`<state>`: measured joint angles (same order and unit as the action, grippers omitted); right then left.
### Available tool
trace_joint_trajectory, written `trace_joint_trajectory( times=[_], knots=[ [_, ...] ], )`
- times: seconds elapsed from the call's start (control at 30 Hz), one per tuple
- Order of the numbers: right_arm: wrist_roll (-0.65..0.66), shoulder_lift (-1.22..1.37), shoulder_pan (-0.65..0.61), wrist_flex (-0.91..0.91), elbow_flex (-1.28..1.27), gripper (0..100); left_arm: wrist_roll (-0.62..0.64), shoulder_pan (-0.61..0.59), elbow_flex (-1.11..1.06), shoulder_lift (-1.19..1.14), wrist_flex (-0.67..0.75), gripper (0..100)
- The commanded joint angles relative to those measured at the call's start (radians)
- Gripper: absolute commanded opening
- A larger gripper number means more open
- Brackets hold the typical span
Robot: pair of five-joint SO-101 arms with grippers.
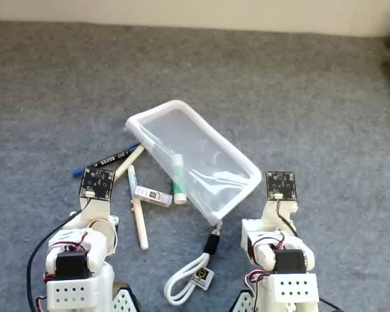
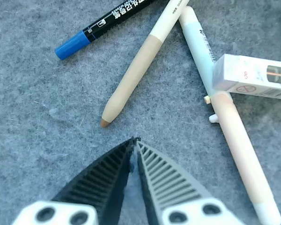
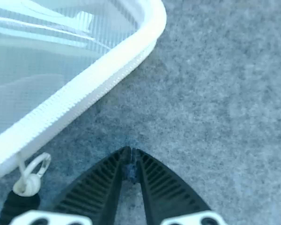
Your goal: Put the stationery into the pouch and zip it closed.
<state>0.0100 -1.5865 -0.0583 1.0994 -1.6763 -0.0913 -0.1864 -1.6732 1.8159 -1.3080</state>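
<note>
Your left gripper [image 2: 133, 141], jaws together and empty, sits just short of the beige pen [image 2: 136, 70] and blue-capped black marker [image 2: 103, 24] beside the translucent white zip pouch [image 1: 201, 146]; your right gripper [image 3: 131, 151], likewise closed, at that pouch's corner.

Bright, even light, faint soft shadows beside the pens [image 2: 136, 75], mild glare on the pouch [image 1: 208, 146].

My left hand [image 2: 134, 140], fingers together, has a small bare patch of worktop [image 1: 39, 117] at its tips, but the beige pen [image 2: 136, 75], blue-capped marker [image 2: 103, 26], pale long pen [image 2: 234, 140] and small box [image 2: 253, 77] crowd just ahead. My right hand [image 3: 131, 151], tips also together, has the pouch [image 3: 84, 91] rim near on its inner side and open worktop outward. A cable [image 1: 212, 245] lies between the arms.
</note>
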Motion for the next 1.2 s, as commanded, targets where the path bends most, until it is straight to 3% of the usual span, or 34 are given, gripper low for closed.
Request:
trace_joint_trajectory(
  times=[0.0,0.8,1.0,1.17],
  knots=[
    [-0.003,-0.016,0.012,-0.019,-0.114,0.5,0.008,-0.004,-0.022,-0.001,-0.006,1],
    [-0.003,-0.016,0.015,-0.025,-0.107,0.5,0.008,-0.004,-0.022,-0.001,-0.006,1],
    [-0.009,-0.013,0.14,-0.01,0.068,0.5,0.008,-0.004,-0.022,-0.001,-0.006,1],
    [-0.009,-0.01,0.142,0.159,0.217,0.5,0.008,-0.004,-0.022,-0.001,-0.006,1]
  ],
)
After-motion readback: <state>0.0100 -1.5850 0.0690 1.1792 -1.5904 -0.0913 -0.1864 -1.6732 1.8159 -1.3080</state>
